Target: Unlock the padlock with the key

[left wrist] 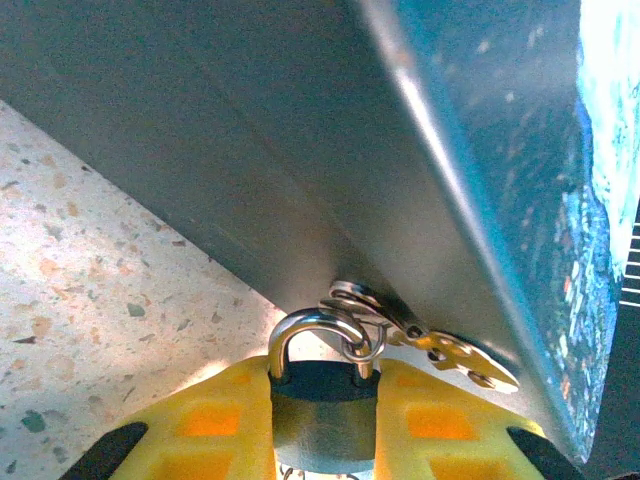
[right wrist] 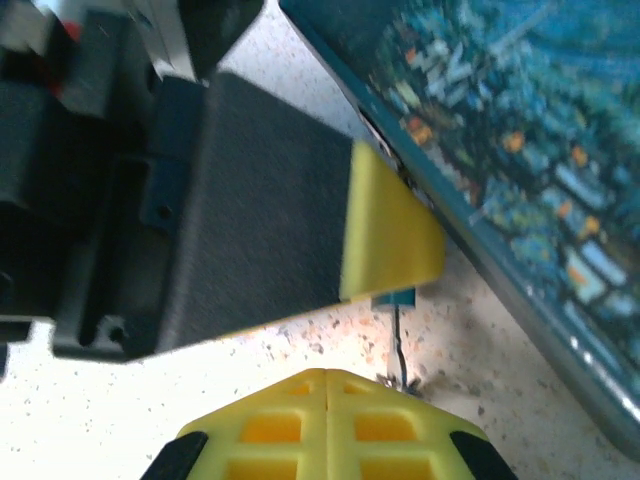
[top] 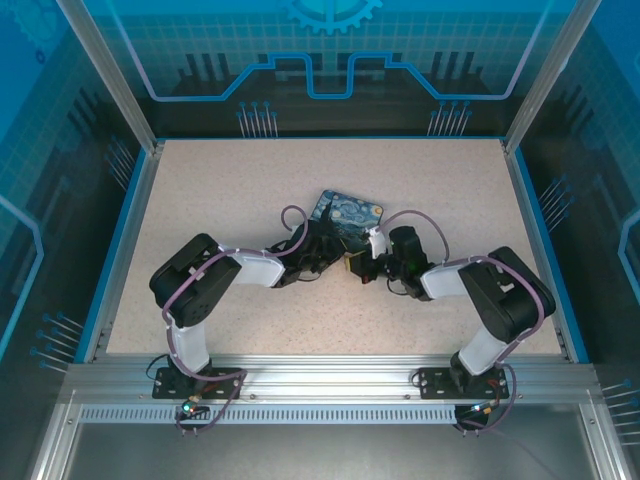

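Observation:
In the left wrist view my left gripper (left wrist: 322, 378) is shut on the blue-teal padlock (left wrist: 322, 420), whose silvery shackle (left wrist: 312, 330) points up against the side of the painted tin (left wrist: 300, 150). A small ring on the shackle carries a flat metal piece with holes (left wrist: 455, 358). In the right wrist view a corner of the padlock (right wrist: 395, 298) shows under the left gripper's yellow finger (right wrist: 385, 230). The thin key (right wrist: 399, 335) runs from the padlock's underside down to beside my right gripper (right wrist: 328, 380). That gripper's fingers are pressed together, and the key stands just right of their seam.
The starry-night tin (top: 347, 212) lies mid-table just beyond both grippers, which meet at its near edge (top: 358, 266). A blue rim (top: 130, 220) and glass walls bound the speckled tabletop (top: 200, 190).

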